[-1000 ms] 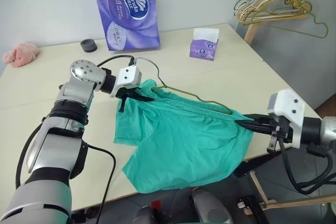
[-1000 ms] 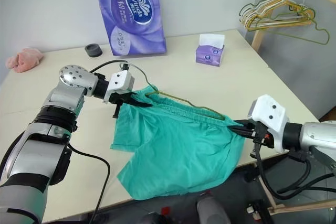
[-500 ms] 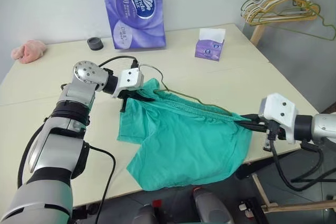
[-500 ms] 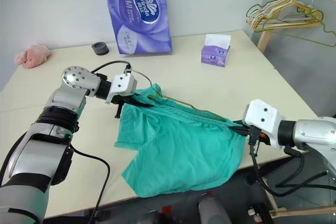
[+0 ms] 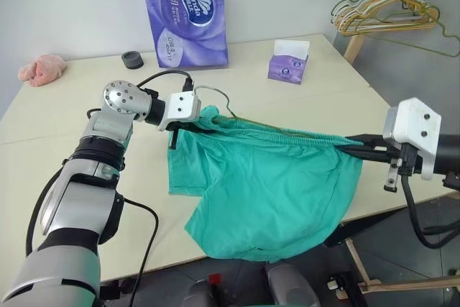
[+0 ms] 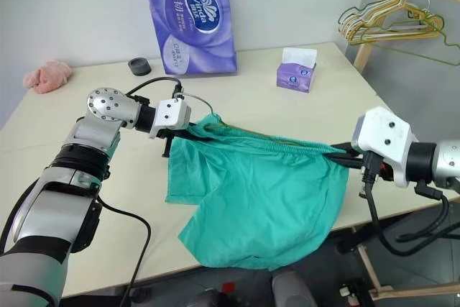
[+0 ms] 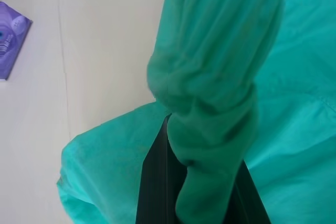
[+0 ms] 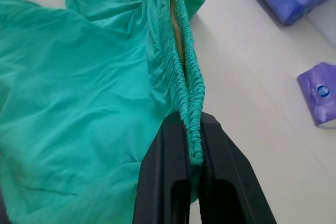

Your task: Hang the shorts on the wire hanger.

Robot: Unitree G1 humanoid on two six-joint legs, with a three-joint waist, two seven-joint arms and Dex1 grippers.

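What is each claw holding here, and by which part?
Both hold the shorts by the elastic waistband: the left claw is shut on its bunched left end, the right claw on its right end. The wire hanger lies along the waistband.

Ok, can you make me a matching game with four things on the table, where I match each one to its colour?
Things:
1. shorts
2. big pack of tissue rolls
3. cloth lump
4. small round thing

Colours:
A. pink
B. black
C. teal-green
D. purple with white

Right pairs: 1-C, 2-D, 3-A, 4-B
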